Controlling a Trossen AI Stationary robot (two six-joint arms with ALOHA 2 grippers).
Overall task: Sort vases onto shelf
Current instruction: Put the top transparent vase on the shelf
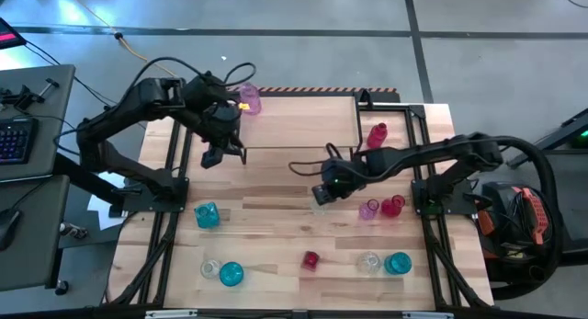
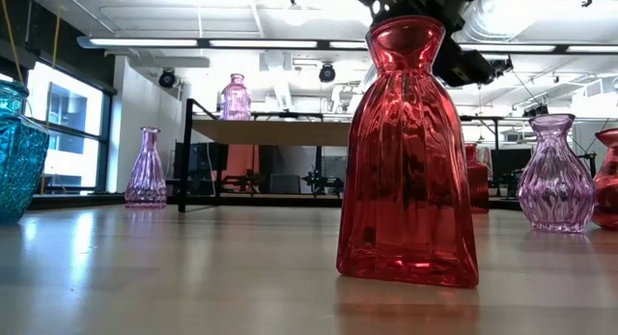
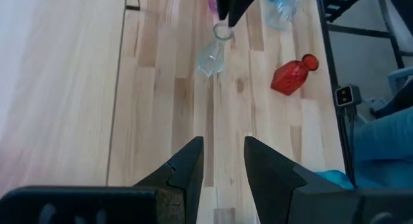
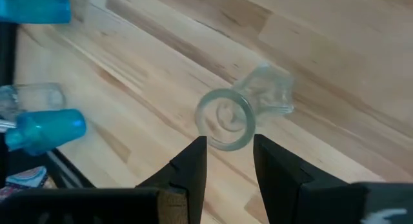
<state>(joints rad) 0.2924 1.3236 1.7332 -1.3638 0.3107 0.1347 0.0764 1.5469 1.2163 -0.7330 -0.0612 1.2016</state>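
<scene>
On the wooden table (image 1: 276, 227) we take the shelf (image 1: 303, 121) as our landmark: it stands at the far edge, light wood top on black wire legs. We note the left gripper (image 1: 223, 153) hanging over the shelf's left front corner, fingers (image 3: 187, 166) parted and holding nothing. We note the right gripper (image 1: 322, 192) just in front of the shelf, jaws spread above the mouth of a clear vase (image 4: 242, 114) that stands on the table, not clamped. We count one vase on the shelf: a pink vase (image 1: 249, 100) at its back left corner; a red bottle vase (image 1: 377, 133) stands on the table just past its right end. Other vases sit well in front of the shelf, among them a small red vase (image 1: 310, 260).
</scene>
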